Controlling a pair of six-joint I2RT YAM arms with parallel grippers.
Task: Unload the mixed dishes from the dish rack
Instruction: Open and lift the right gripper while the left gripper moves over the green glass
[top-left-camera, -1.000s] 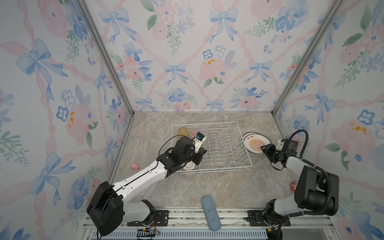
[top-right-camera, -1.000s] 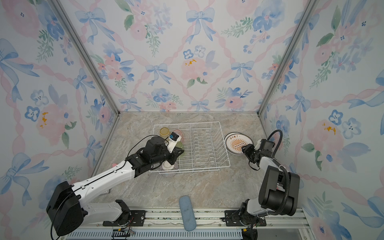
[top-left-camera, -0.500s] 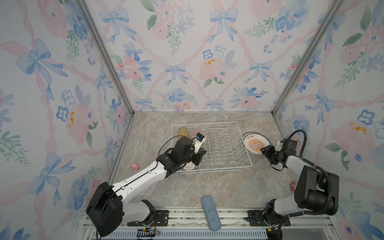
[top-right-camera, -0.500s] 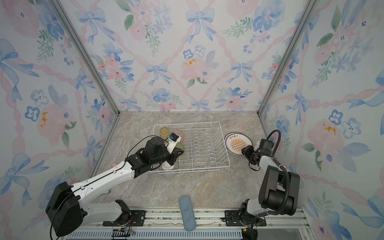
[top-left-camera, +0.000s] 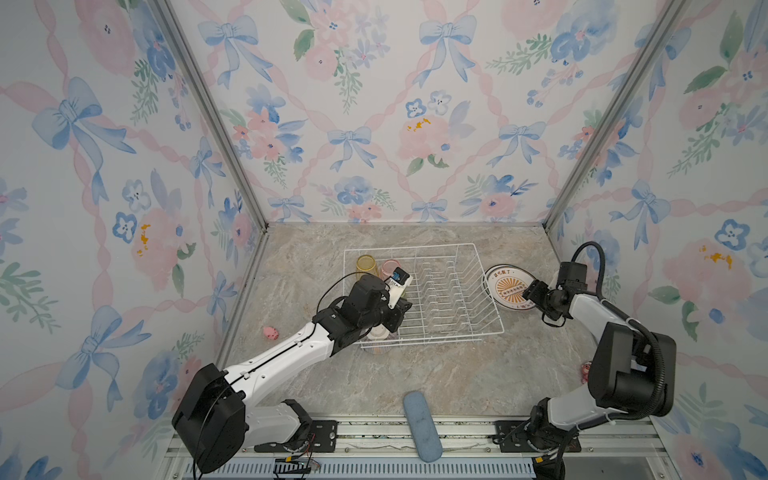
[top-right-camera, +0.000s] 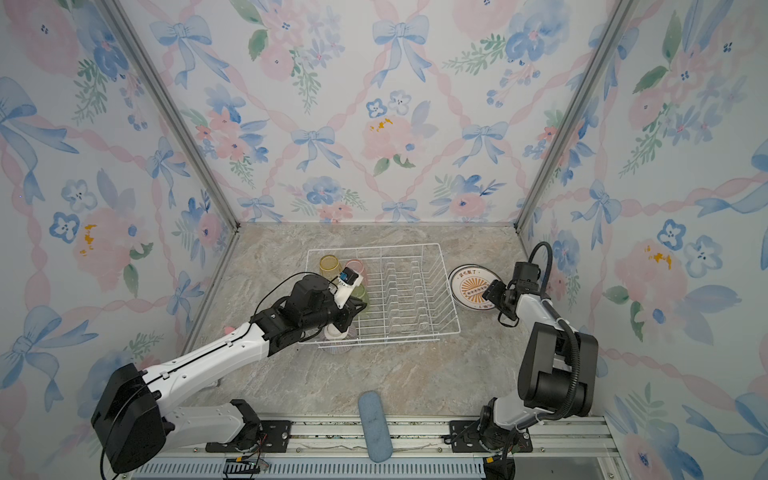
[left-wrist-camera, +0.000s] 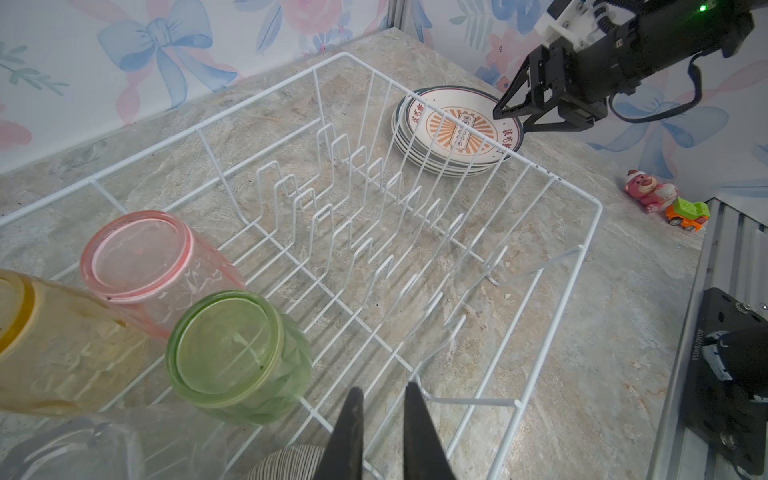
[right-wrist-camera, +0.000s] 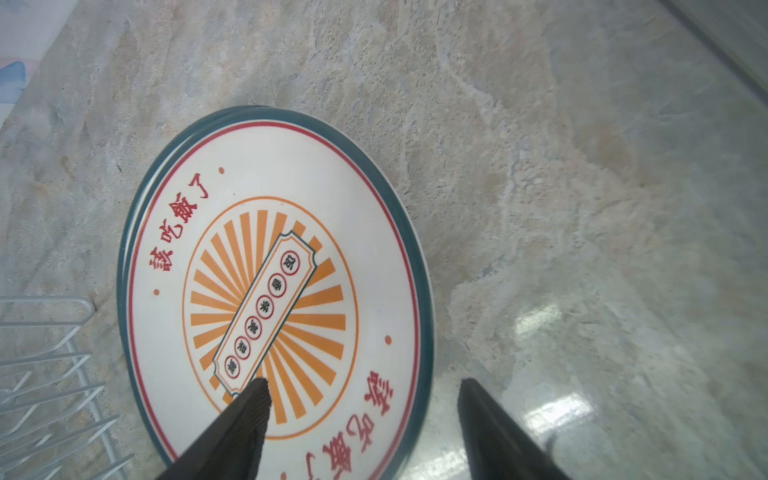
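Observation:
The white wire dish rack (top-left-camera: 415, 245) (top-right-camera: 374, 246) (left-wrist-camera: 257, 97) stands mid-table. At its left end are upside-down tumblers: yellow (left-wrist-camera: 41, 340), pink (left-wrist-camera: 141, 253), green (left-wrist-camera: 232, 345) and clear (left-wrist-camera: 83, 449). A striped bowl (left-wrist-camera: 286, 461) (top-left-camera: 376, 338) sits at the front-left corner. My left gripper (left-wrist-camera: 384, 390) (top-left-camera: 405, 307) hovers over them, jaws nearly together and holding nothing. A stack of teal-rimmed plates (right-wrist-camera: 270, 291) (top-left-camera: 509, 286) lies on the table right of the rack. My right gripper (right-wrist-camera: 361, 386) (top-left-camera: 527, 291) is open astride its rim.
A blue-grey oblong pad (top-left-camera: 419, 424) lies at the front edge. A small pink toy (top-left-camera: 270, 332) sits by the left wall. A pink bear figure (left-wrist-camera: 648, 191) and a toy car (left-wrist-camera: 688, 214) sit near the right wall. The plate prongs (left-wrist-camera: 374, 199) stand bare.
My right gripper's jaws have spread wider over the plate stack. The left arm has hardly moved.

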